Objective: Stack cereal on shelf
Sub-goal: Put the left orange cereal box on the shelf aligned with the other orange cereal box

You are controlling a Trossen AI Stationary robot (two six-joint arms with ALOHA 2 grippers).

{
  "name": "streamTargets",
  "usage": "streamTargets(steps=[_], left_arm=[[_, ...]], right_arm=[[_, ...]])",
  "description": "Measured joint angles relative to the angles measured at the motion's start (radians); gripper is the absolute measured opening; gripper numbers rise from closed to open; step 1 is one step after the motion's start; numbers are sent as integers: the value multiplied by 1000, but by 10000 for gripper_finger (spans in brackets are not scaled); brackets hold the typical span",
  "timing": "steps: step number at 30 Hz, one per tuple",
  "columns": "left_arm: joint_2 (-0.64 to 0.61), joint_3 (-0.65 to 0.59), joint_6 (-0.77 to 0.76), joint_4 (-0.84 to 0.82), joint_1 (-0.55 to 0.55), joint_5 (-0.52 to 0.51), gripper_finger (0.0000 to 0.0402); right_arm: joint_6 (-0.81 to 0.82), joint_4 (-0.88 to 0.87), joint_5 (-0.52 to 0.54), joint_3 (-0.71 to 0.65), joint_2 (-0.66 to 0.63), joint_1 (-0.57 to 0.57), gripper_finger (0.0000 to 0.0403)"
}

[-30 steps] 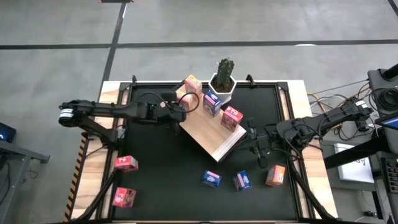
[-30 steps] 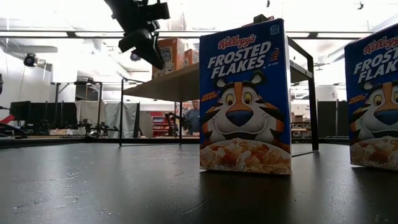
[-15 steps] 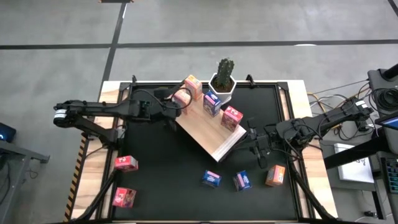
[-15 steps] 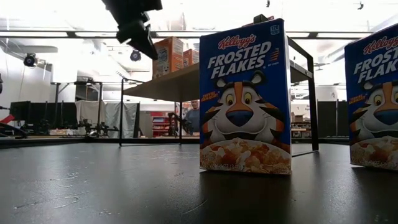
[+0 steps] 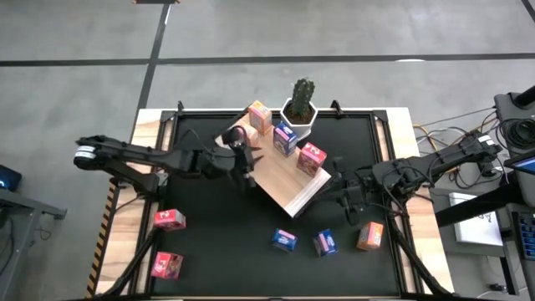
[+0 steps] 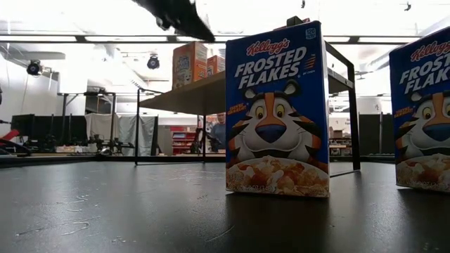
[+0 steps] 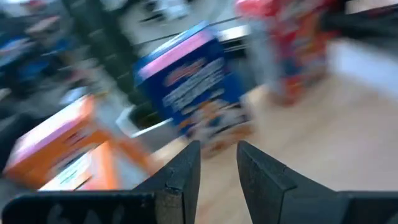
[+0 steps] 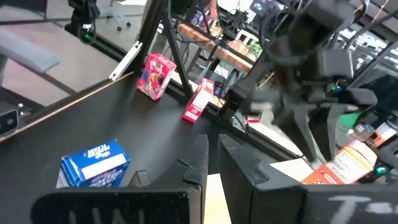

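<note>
the shelf point(image 5: 280, 180) lies angled mid-table with four cereal boxes point(image 5: 284, 140) on it and five more loose on the tabletop. the left gripper point(image 5: 242, 157), fingers narrow and empty, hovers over its near-left edge; it should open before descending. the right gripper point(image 5: 349, 197) waits pinched closed.

The floor point(image 5: 334, 33) around the table is grey concrete, crossed by dark lines, and a pale wooden border point(image 5: 125, 209) frames the black tabletop point(image 5: 217, 226). In the low view the room behind is bright, with long ceiling lights point(image 6: 70, 39) and a round lamp point(image 6: 34, 67) at the left. Far back there are dark tables with grey cloth point(image 6: 130, 130), red shelves point(image 6: 181, 140) and a person point(image 6: 220, 130) standing.
</note>
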Motion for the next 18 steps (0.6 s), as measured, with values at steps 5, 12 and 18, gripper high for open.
streamTargets(steps=[5,12,18], left_arm=[[37,-19,-50,23,1,-193,88],[49,-19,-87,27,2,-203,88],[49,-20,-99,27,3,-204,88]], right_arm=[[-25,-14,0,-4,-4,0,28],[-38,-32,0,-12,-3,0,28],[-56,-43,0,-16,-3,0,28]])
